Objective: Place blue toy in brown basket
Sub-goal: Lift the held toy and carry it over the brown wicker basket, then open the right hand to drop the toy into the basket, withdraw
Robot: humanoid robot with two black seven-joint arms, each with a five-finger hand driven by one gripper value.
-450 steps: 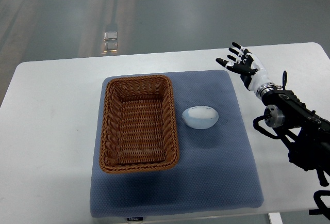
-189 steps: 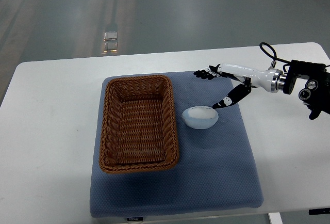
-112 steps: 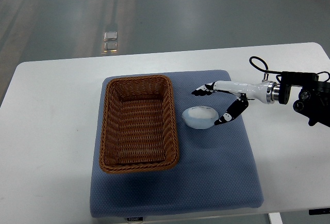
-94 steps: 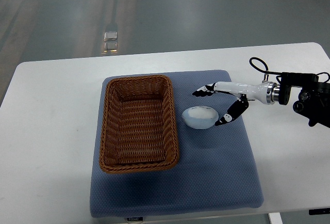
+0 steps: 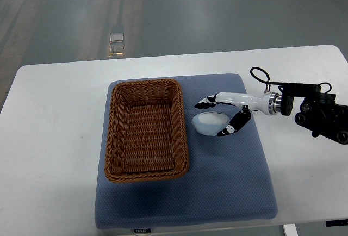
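Note:
A pale blue, egg-shaped toy [image 5: 209,123] lies on the blue-grey mat [image 5: 228,181], just right of the brown wicker basket [image 5: 145,130], which holds nothing. My right hand [image 5: 213,118] reaches in from the right edge and straddles the toy. Its long fingers [image 5: 205,103] lie along the toy's far side and the thumb [image 5: 230,127] along its near right side. The hand is spread around the toy, close to it, without a clear grip. The toy rests on the mat. No left arm shows.
The mat covers the middle of a white table [image 5: 54,138]. My right forearm and its black wrist housing [image 5: 321,113] with a looped cable hang over the table's right side. Grey floor lies beyond the far edge.
My right arm swung in from the table's right side, turned its hand over and moved left. The fingers now flank the toy. Toy and basket have not moved.

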